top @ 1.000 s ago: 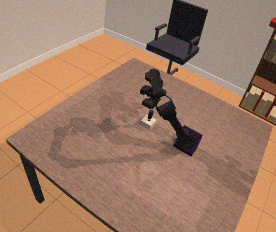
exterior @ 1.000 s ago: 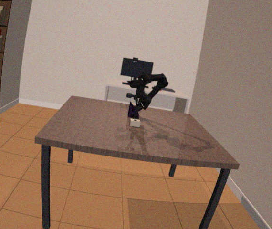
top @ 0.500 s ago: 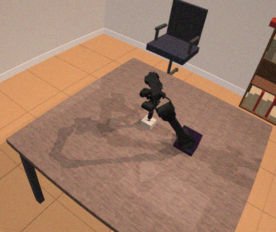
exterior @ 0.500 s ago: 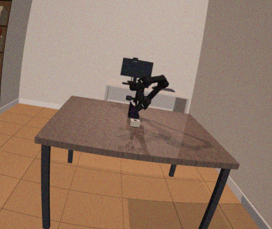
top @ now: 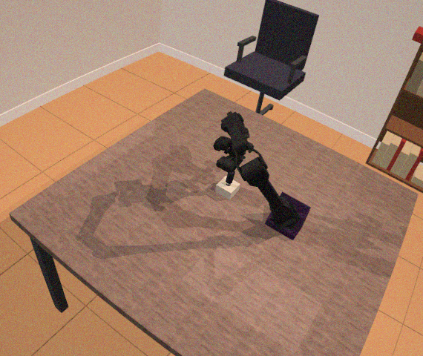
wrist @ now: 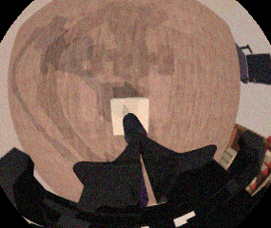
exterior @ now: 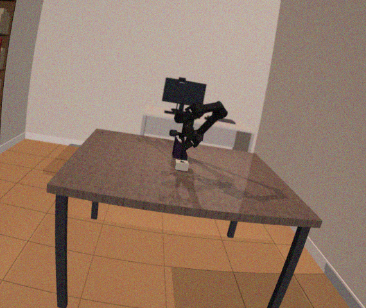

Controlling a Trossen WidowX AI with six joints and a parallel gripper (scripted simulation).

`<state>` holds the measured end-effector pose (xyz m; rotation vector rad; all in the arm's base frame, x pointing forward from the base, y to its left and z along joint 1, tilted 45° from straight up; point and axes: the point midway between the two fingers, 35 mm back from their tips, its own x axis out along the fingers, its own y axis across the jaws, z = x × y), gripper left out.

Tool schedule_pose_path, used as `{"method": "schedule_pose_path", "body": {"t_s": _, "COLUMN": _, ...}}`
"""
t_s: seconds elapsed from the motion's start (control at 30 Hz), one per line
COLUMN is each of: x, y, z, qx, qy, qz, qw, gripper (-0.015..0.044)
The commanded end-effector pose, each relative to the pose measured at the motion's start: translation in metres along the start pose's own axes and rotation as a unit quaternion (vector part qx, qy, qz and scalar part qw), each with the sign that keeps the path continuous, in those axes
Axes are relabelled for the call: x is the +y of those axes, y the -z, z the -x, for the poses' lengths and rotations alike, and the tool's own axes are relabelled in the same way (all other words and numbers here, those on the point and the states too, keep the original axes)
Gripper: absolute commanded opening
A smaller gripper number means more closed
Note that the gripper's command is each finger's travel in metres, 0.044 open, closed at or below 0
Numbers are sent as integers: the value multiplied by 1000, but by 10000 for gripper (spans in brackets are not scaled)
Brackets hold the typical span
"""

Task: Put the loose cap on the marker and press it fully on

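- Top view: the gripper [top: 228, 169], clenched on nothing, sits directly above the capped marker [top: 229, 178] standing in the white holder block [top: 228, 189].
- Exterior view: the block [exterior: 182, 164] rests mid-table [exterior: 117, 185].
- Wrist view: closed fingers overlap the block [wrist: 129, 116].

marker [top: 229, 176] upright in holder block [top: 228, 189] on table [top: 165, 268], w/ arm base [top: 287, 220] nearby.

Three cameras, one worktop

The top view hangs high and far off, looking down across the worktop [top: 165, 268]; the exterior view stands low and distant, facing the hand [exterior: 183, 153] head-on; the wrist view sits close behind the hand [wrist: 134, 128], looking straight down. All three share the holder block [top: 228, 188] below it.
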<state>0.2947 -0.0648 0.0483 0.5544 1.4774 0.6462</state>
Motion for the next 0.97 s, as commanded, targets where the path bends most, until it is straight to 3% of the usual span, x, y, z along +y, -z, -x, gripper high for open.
{"method": "schedule_pose_path", "body": {"t_s": 0.0, "x": 0, "y": -1, "z": 10, "qx": -5, "qy": 3, "qz": -2, "qw": 1000, "gripper": 0}}
{"method": "schedule_pose_path", "body": {"t_s": 0.17, "x": 0, "y": 1, "z": 80, "qx": -36, "qy": 26, "qz": -16, "qw": 999, "gripper": 0}}
{"method": "schedule_pose_path", "body": {"t_s": 0.33, "x": 0, "y": 2, "z": 89, "qx": -40, "qy": 29, "qz": -18, "qw": 999, "gripper": 0}}
{"method": "schedule_pose_path", "body": {"t_s": 0.87, "x": 0, "y": 2, "z": 89, "qx": -40, "qy": 29, "qz": -18, "qw": 999, "gripper": 420}}
{"method": "schedule_pose_path", "body": {"t_s": 0.93, "x": 0, "y": 2, "z": 89, "qx": -40, "qy": 29, "qz": -18, "qw": 999, "gripper": 440}}
